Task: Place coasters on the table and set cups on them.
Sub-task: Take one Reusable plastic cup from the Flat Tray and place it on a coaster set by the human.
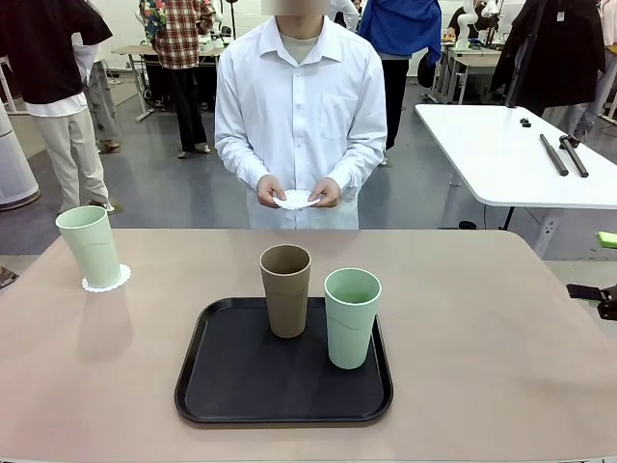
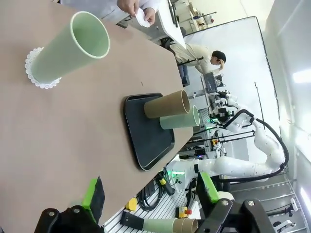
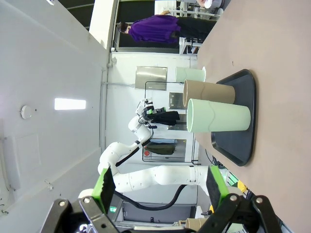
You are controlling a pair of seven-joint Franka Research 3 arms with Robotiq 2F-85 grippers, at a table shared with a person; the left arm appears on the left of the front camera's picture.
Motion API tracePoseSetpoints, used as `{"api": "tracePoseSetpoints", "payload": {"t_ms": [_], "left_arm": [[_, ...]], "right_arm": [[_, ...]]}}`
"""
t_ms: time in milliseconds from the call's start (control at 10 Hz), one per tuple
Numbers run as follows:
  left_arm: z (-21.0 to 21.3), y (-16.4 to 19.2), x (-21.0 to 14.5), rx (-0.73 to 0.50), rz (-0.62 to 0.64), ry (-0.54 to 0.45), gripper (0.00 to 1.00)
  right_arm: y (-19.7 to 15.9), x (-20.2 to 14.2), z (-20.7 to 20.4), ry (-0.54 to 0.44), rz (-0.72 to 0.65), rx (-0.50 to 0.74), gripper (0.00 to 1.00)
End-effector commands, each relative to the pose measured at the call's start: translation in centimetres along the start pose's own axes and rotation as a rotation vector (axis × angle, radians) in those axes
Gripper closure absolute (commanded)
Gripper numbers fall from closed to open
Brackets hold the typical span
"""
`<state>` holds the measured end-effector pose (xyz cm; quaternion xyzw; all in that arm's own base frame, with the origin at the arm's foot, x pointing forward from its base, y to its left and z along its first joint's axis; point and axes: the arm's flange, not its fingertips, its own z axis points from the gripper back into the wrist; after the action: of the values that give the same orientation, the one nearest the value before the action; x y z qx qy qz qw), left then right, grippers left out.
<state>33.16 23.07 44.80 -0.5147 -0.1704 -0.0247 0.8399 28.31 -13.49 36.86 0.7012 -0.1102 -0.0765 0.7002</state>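
One pale green cup point(image 1: 90, 246) stands on a lacy white coaster point(image 1: 106, 282) at the table's point(image 1: 501, 328) far left. A brown cup point(image 1: 286, 289) and a second green cup point(image 1: 352, 316) stand side by side on a black tray point(image 1: 222, 386) in the middle. Across the table, a person's hands hold a white coaster point(image 1: 297, 200) at waist height. My left gripper point(image 2: 149, 180) is open and empty, well back from the cup on its coaster point(image 2: 73, 48). My right gripper point(image 3: 159, 172) is open too, off the table's side, facing the green cup point(image 3: 218, 116) and brown cup point(image 3: 209, 92).
The tray point(image 2: 146, 136) lies near the table's front edge, with bare tabletop to its left and right. A white side table point(image 1: 511, 154) with black rods stands behind on the right. Other people stand farther back.
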Motion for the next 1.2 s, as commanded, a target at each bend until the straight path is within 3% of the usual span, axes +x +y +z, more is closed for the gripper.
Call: {"api": "tracePoseSetpoints", "payload": {"t_ms": [0,300,700,1100], "left_arm": [[-0.5,0.7,-0.3,0.023,-0.017,-0.031,0.0],[-0.1,0.6,-0.1,0.007,0.004,-0.004,0.0],[-0.4,3.5,1.1,-0.235,0.07,-0.057,0.0],[-0.6,6.2,1.4,-0.231,0.154,-0.013,0.0]], "right_arm": [[0.3,0.3,-0.2,-0.014,0.006,0.025,0.0],[0.3,0.3,-0.2,-0.014,0.006,0.025,0.0],[0.3,0.3,-0.2,-0.014,0.006,0.025,0.0],[0.3,0.3,-0.2,-0.014,0.006,0.025,0.0]]}}
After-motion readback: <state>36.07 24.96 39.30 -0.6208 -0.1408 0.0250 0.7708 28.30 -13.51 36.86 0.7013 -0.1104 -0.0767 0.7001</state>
